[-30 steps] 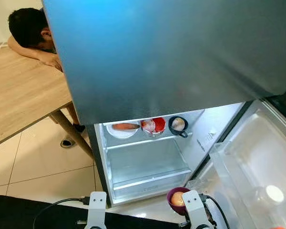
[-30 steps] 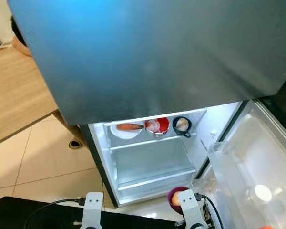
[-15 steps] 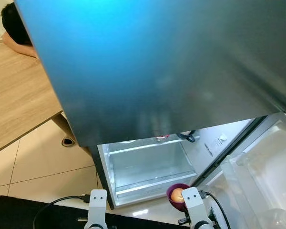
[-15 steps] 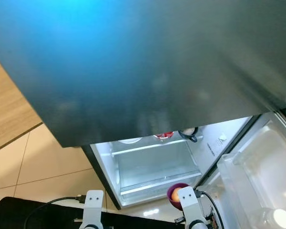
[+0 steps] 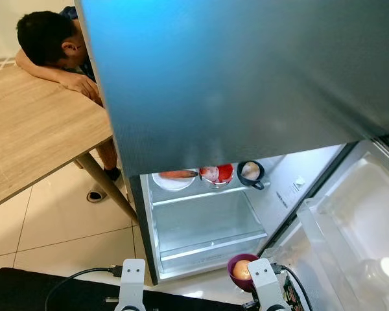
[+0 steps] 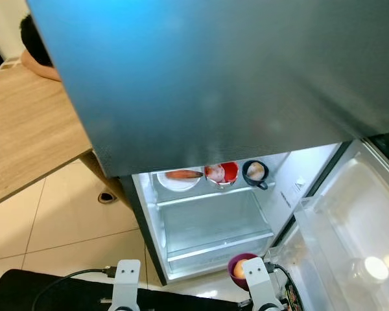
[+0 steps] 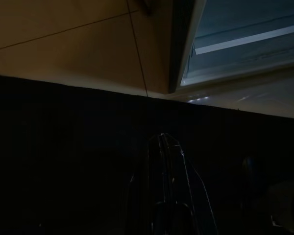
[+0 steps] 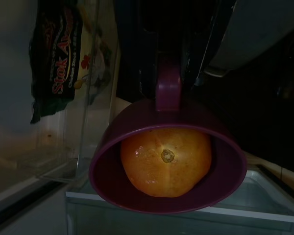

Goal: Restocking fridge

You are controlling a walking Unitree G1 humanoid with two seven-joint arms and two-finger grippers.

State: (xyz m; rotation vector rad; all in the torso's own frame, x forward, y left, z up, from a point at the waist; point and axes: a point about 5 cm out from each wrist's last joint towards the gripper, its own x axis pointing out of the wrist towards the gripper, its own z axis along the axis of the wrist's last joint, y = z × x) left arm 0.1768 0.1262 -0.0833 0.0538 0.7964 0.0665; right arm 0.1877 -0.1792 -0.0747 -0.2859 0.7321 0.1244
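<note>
The right gripper (image 8: 169, 81) grips the handle of a purple ceramic mug (image 8: 167, 164) holding an orange tomato (image 8: 165, 161), low before the open grey fridge (image 5: 246, 84). The left gripper (image 7: 162, 147) hangs idle. The mug is nearly upright; further tilt could roll the tomato out before reaching the fridge's glass shelf (image 5: 207, 194).

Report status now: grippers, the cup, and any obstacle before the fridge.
Right gripper shut on purple cup handle, orange fruit inside. Left gripper idle, low. Fridge open, lower shelf bare; upper door overhangs.
</note>
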